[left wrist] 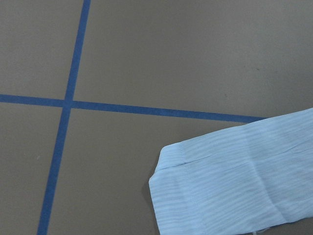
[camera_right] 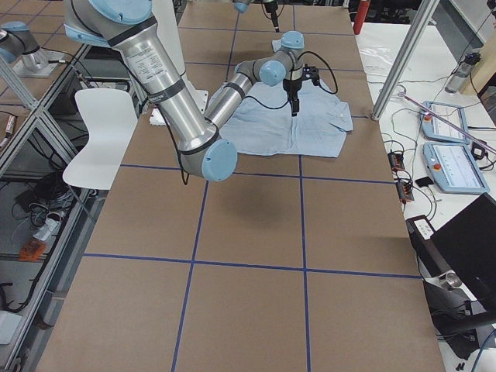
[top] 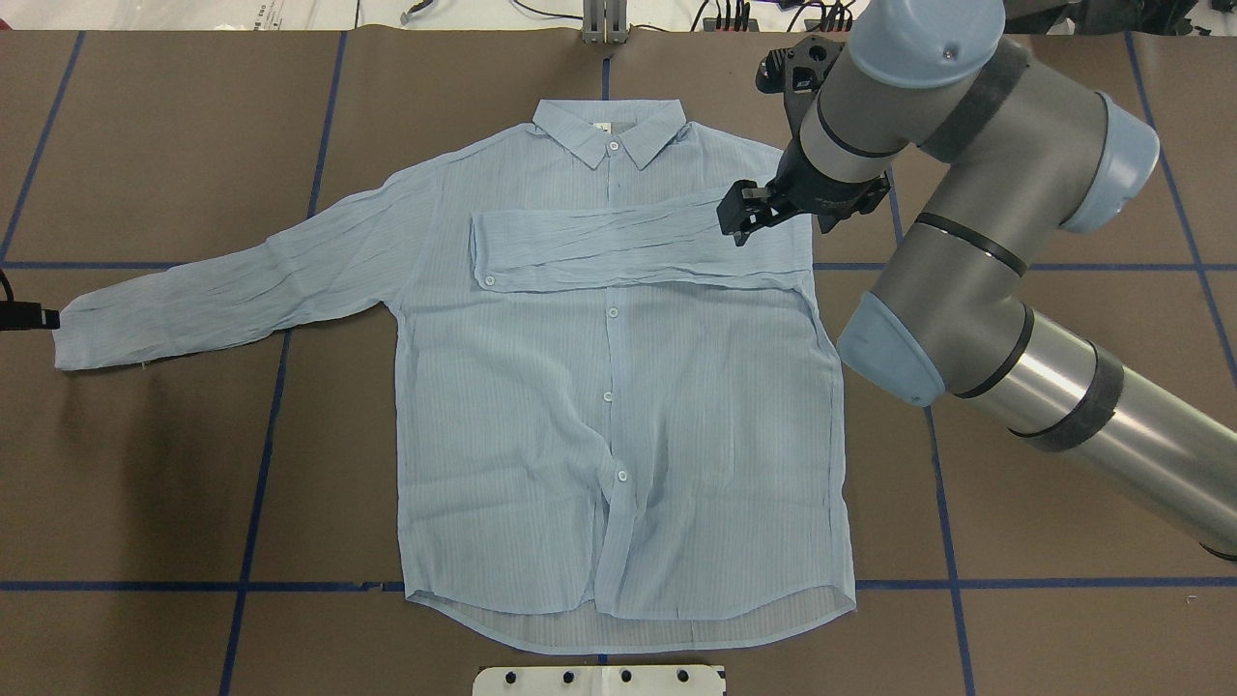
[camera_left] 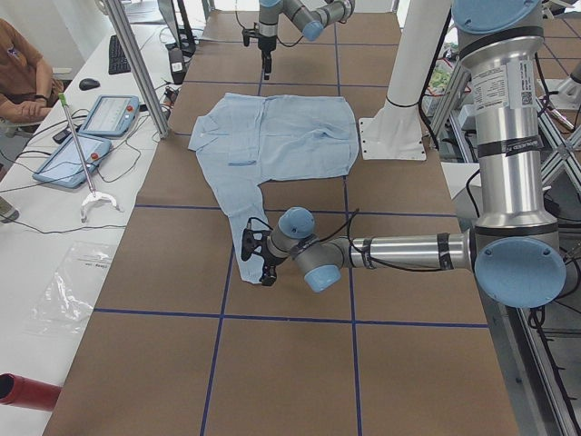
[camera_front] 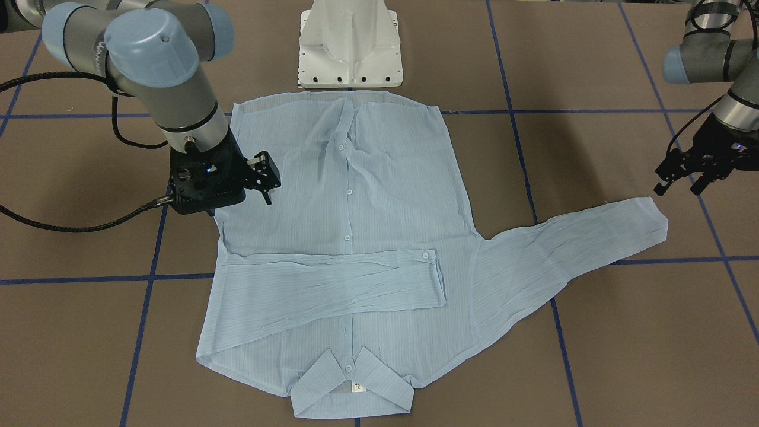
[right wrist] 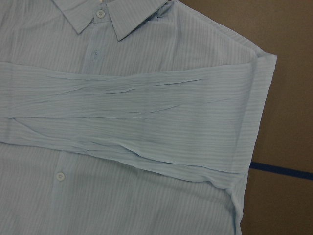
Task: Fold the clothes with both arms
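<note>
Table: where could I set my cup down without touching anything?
Bare table lies robot-side of the outstretched sleeve, left of the shirt body. Crowded: around the folded sleeve, where the right arm's fingers hover.

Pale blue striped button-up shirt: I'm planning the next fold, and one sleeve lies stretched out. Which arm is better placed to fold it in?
Left. The black left gripper hovers open beside the outstretched sleeve's cuff; the black right gripper hangs over the shirt's opposite side, by the folded sleeve.
</note>
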Controlling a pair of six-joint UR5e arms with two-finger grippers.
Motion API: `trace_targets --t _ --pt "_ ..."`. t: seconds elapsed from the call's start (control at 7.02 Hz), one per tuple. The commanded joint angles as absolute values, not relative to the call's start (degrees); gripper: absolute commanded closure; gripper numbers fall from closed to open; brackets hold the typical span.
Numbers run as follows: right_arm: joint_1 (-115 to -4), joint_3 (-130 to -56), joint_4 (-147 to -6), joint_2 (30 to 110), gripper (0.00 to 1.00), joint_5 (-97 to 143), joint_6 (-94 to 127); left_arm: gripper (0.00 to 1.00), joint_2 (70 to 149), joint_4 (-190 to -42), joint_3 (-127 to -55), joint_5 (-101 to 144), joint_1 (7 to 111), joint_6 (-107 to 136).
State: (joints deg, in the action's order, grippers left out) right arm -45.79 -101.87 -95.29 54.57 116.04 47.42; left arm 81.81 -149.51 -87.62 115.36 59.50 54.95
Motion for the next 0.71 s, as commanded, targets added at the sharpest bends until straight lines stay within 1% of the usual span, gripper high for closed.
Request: trace_targets --t 0.0,0.14,0.29,0.43,0.57 --pt "-46.2 -102.7 -95.3 55.7 0.0 116.6 47.4 0.06 84.6 -149.6 -83.9 112.9 58.5 54.6" --pt "-46.3 -102.8 -95.3 55.8 0.0 116.6 47.4 0.11 85.0 -149.6 -83.4 112.9 58.5 54.1" --pt "-46.3 -102.8 -95.3 56.1 0.0 116.6 47.4 0.19 86.0 -149.6 -82.0 112.8 58.4 54.1" --pt "-46.3 -102.9 -95.0 56.6 0.0 116.7 47.4 0.23 87.0 -149.6 -80.7 112.7 58.3 54.1" --pt "-46.2 -102.9 -94.9 56.6 0.0 116.7 47.4 0.24 87.0 -149.6 -80.5 112.3 57.8 54.1"
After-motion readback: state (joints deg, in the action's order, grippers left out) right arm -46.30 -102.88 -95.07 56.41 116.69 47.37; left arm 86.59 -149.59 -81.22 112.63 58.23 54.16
